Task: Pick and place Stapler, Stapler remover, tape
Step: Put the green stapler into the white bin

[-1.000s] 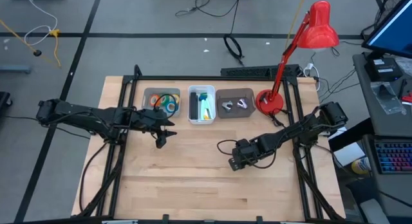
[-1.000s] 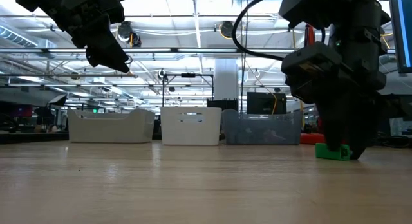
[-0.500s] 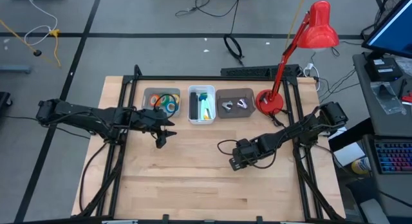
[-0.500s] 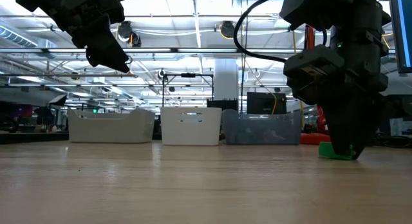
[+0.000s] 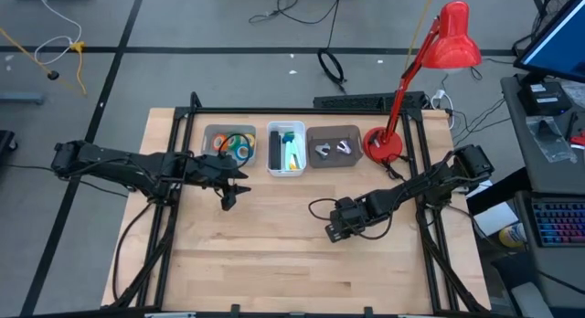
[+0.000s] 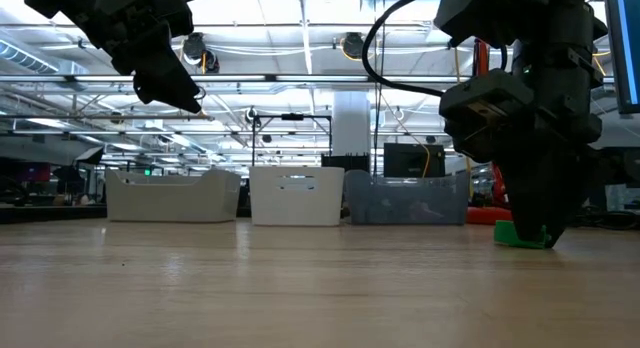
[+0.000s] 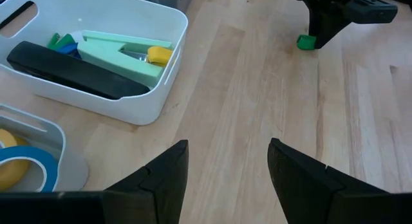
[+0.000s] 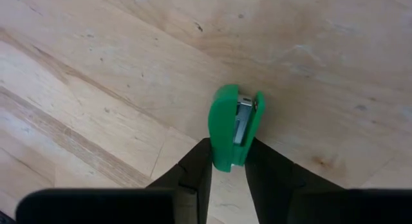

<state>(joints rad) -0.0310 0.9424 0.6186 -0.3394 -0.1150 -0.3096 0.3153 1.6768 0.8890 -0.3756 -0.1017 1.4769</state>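
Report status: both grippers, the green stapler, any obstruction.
Right gripper shut on green stapler, down at the table. Left gripper open, empty, hovering near white bin. Nothing blocking.

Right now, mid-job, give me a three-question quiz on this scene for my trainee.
1. True or false: the right gripper has closed on the green stapler.
2. Multiple choice: where do the tape rolls lie? A) bare table B) the leftmost bin C) the middle white bin
3. Short answer: what is the left gripper holding?

Key:
1. True; its fingers press both sides of the stapler, which rests on the table.
2. B.
3. Nothing; it is open, raised above the table in front of the bins.
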